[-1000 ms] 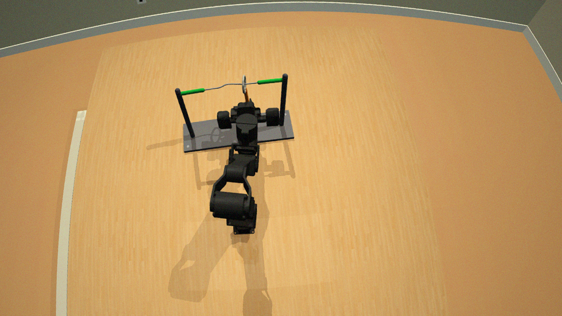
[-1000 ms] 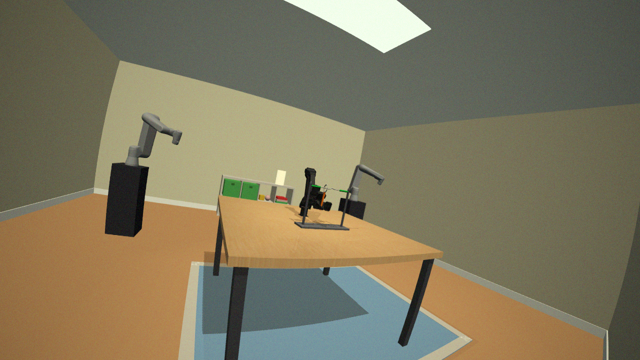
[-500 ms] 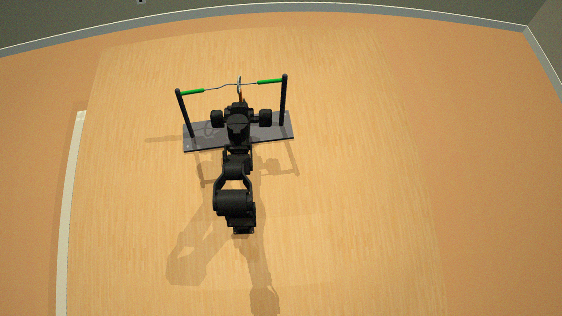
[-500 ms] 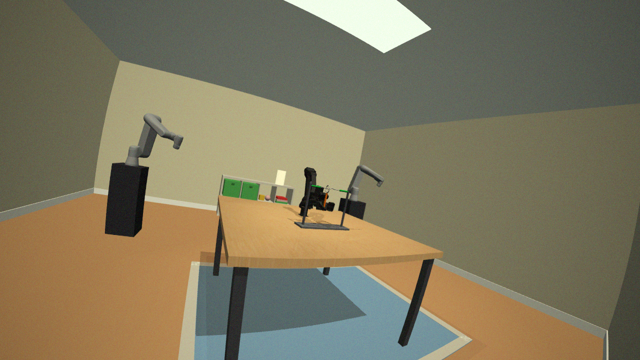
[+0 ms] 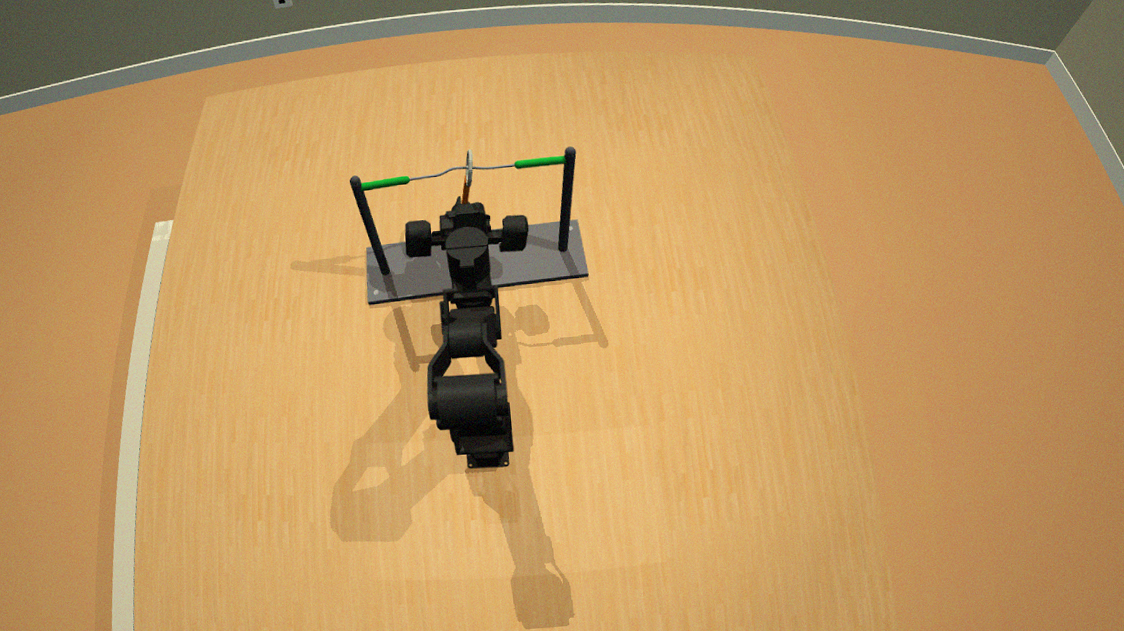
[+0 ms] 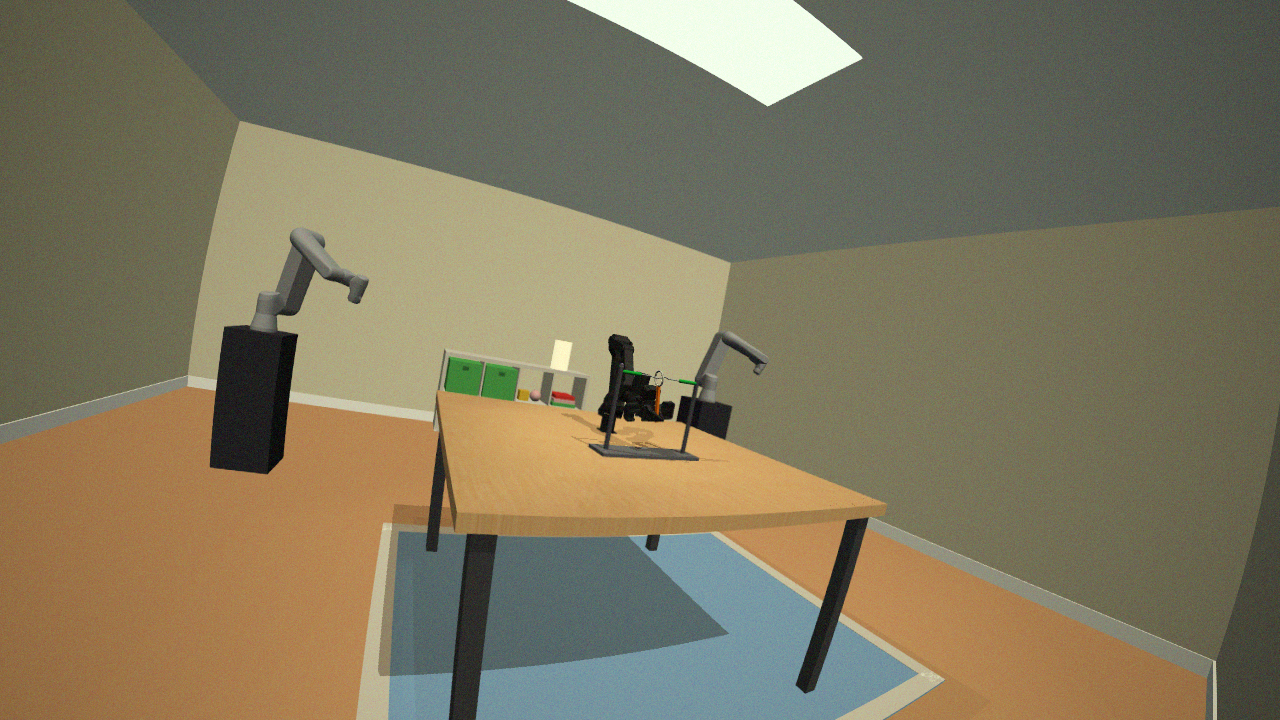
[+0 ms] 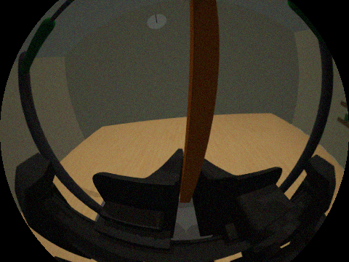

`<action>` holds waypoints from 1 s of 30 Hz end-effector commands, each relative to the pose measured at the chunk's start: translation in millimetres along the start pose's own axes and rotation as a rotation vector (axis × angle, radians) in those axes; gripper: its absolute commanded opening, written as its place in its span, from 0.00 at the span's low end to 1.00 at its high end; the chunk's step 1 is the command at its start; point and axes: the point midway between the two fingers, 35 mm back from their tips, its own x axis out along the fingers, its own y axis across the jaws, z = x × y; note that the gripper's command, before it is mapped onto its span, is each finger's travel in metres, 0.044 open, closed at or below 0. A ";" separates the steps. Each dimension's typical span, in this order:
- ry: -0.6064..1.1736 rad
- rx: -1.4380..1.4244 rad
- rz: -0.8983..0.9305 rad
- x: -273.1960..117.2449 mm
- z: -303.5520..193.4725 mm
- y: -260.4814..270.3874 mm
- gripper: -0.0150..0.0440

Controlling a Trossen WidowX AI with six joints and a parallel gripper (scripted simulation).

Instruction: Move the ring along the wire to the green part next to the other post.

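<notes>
The ring [image 5: 469, 154] is around the thin grey wire [image 5: 498, 167] near mid-span, seen almost edge-on in the top view; whether it touches the wire cannot be told. Its orange handle [image 5: 465, 193] [image 6: 658, 400] [image 7: 203, 73] points down from it. My gripper [image 7: 183, 152] is shut on the handle below the wire. The left green part [image 5: 385, 183] [image 7: 38, 41] joins the left post [image 5: 370, 229] [image 7: 32, 105]. The right green part [image 5: 541, 162] joins the right post [image 5: 568, 205] [image 7: 324, 98]. The ring is out of the wrist view.
The dark base plate [image 5: 535, 265] [image 6: 640, 454] lies under the arm on the wooden table [image 5: 685, 348] [image 6: 716, 488]. Two grey arms [image 6: 299, 268] [image 6: 713, 358] on black pedestals and a shelf [image 6: 580, 394] stand beyond the table in the exterior view.
</notes>
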 end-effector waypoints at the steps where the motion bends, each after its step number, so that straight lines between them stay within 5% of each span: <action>1: -0.004 0.025 0.053 0.0 1.6 8.6 0.00; 30: -0.018 -0.252 0.192 0.2 4.4 7.6 0.00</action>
